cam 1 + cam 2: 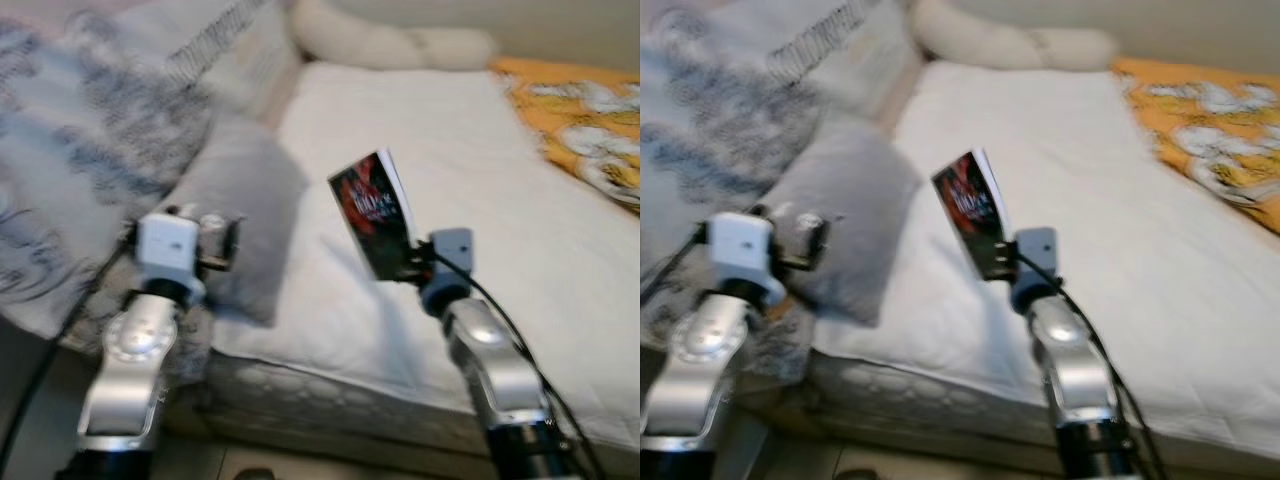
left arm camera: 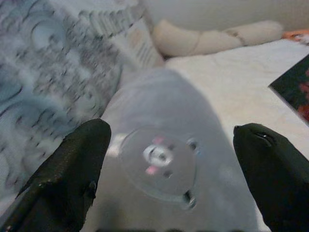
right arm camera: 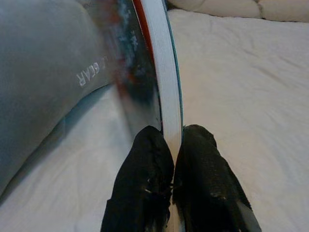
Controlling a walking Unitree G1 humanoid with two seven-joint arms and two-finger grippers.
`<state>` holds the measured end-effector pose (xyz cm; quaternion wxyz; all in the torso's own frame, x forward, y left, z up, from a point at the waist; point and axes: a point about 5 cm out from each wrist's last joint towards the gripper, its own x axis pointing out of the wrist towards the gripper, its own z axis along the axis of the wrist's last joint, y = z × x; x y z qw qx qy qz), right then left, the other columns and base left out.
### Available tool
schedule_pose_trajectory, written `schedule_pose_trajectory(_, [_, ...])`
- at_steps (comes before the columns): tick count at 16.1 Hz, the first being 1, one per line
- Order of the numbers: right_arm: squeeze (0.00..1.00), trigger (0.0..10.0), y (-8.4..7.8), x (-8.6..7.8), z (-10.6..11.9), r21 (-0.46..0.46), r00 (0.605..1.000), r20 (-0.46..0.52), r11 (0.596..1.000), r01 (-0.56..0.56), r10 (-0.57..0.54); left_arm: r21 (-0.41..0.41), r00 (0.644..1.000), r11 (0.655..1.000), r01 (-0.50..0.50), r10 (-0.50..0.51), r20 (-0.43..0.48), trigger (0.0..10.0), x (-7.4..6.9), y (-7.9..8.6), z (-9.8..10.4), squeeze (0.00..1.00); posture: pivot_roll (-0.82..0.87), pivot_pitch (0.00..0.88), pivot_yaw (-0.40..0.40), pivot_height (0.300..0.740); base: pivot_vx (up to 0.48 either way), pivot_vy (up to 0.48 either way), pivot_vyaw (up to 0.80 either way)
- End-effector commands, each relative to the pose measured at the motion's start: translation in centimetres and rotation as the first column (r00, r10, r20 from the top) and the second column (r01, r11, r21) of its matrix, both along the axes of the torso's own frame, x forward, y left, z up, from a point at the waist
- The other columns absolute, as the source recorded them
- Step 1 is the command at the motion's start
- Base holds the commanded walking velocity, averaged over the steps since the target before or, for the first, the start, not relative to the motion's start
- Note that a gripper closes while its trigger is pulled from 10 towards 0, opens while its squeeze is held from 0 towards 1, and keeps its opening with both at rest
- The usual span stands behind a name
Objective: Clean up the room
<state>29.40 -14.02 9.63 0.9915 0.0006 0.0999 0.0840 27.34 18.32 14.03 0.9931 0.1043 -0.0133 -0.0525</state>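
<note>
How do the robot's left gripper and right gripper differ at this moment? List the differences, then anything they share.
The left gripper has its fingers spread wide and empty; the right gripper is shut on a book. The left gripper is over the grey pillow; the right gripper holds the book upright above the white mattress. Both have black fingers on silver arms.

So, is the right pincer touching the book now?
Touching. In the right wrist view both black fingers press on the book from either side; the right pincer holds it above the white bed sheet.

White bed (image 1: 480, 180): grey pillow (image 1: 245, 200), cream bolster (image 1: 390, 42), orange blanket (image 1: 585, 120).
</note>
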Motion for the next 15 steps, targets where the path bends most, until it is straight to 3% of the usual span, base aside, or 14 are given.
schedule_pose_trajectory(1, [0.0,10.0,0.5,0.52,1.47,0.016,0.998,0.066,1.0,-0.009,0.008,0.015,1.0,1.0,-0.025,0.025,-0.009,10.0,-0.11,0.89,-0.05,0.0,0.17,0.0,-0.001,0.74,0.289,0.0,0.8])
schedule_pose_trajectory(13, [0.0,10.0,0.13,0.62,1.46,0.039,0.998,0.057,0.999,0.002,-0.004,0.012,1.0,1.0,0.009,-0.009,-0.01,10.0,-0.08,0.37,-0.13,0.0,0.16,0.0,-0.01,0.74,0.289,0.0,0.0])
schedule_pose_trajectory(15, [0.0,10.0,0.18,0.96,1.54,0.066,0.999,0.034,0.998,-0.008,0.006,0.021,0.998,0.998,0.053,-0.053,-0.026,10.0,-0.33,-0.06,-0.23,0.0,0.16,0.0,-0.013,0.74,0.133,0.0,0.0])
